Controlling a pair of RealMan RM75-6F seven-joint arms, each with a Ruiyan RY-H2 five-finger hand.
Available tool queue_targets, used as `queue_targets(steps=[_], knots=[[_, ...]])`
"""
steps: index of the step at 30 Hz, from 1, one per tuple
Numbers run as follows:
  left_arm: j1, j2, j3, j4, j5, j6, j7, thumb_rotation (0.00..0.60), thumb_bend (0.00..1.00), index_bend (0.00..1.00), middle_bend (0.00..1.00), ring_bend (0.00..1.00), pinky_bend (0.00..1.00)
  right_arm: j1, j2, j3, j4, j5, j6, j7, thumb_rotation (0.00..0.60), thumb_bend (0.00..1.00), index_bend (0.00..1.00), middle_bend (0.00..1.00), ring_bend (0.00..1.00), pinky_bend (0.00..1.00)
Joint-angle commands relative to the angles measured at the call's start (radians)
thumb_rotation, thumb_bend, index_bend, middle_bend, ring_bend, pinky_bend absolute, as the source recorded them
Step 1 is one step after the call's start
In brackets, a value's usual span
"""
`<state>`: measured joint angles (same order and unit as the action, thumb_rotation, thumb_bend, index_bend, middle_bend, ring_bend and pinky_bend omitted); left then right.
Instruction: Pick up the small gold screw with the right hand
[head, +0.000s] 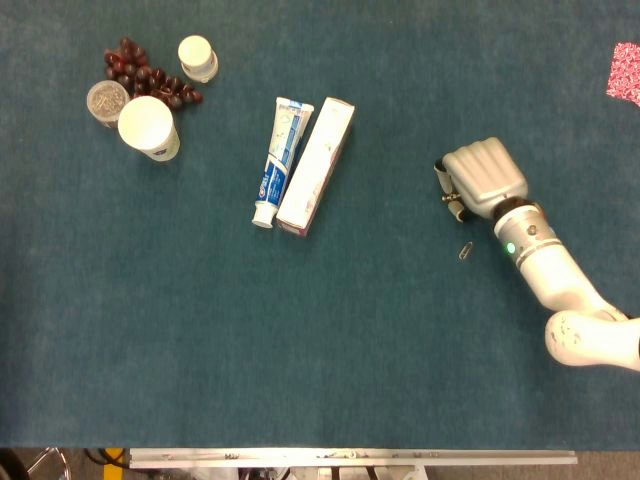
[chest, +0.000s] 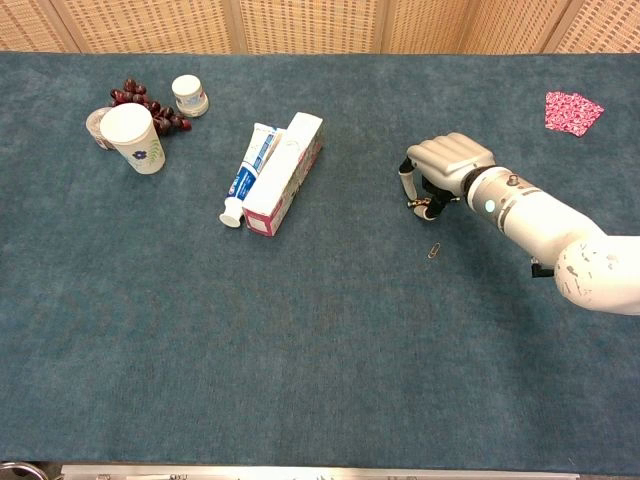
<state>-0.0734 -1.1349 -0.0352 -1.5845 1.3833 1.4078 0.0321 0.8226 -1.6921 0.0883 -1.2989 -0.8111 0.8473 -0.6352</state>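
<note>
My right hand (head: 485, 178) sits knuckles-up on the blue cloth at the right of the table, fingers curled down. The small gold screw (head: 447, 198) is almost hidden under those fingers; only a short end shows at the hand's left edge. In the chest view the screw (chest: 414, 205) lies between the thumb and the curled fingers of the right hand (chest: 450, 160), which pinch it just above the cloth. No view shows the left hand.
A paper clip (head: 466, 250) lies just in front of the hand. A toothpaste tube (head: 280, 160) and its box (head: 317, 165) are mid-table. A paper cup (head: 147, 125), grapes (head: 150, 75) and small jars (head: 197, 57) stand far left. A pink cloth (head: 626, 72) is far right.
</note>
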Motion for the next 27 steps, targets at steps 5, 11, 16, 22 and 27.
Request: queue_targets(steps=[5,11,16,22,27], knots=[[0.000,0.000,-0.001,0.003,0.000,-0.001,-0.002,0.600,0.26,0.04,0.12,0.15,0.09,-0.001,0.004,0.001,-0.006,0.004,0.003,0.003,0.600,0.31,0.58,1.00,1.00,1.00],[0.002,0.000,-0.001,0.002,0.001,0.002,-0.003,0.600,0.26,0.04,0.12,0.15,0.09,-0.006,0.021,0.004,-0.024,0.005,0.003,0.022,0.600,0.32,0.59,1.00,1.00,1.00],[0.003,0.001,-0.001,-0.002,0.002,0.004,0.002,0.600,0.26,0.04,0.12,0.15,0.09,-0.025,0.052,0.014,-0.062,-0.017,0.014,0.073,0.600,0.35,0.60,1.00,1.00,1.00],[0.006,0.005,-0.001,-0.015,0.005,0.010,0.011,0.600,0.26,0.04,0.12,0.15,0.09,-0.060,0.124,0.025,-0.152,-0.085,0.026,0.177,0.600,0.35,0.62,1.00,1.00,1.00],[0.006,0.011,0.001,-0.031,0.011,0.013,0.021,0.600,0.26,0.04,0.12,0.15,0.09,-0.095,0.188,0.018,-0.241,-0.172,0.046,0.261,0.600,0.35,0.63,1.00,1.00,1.00]])
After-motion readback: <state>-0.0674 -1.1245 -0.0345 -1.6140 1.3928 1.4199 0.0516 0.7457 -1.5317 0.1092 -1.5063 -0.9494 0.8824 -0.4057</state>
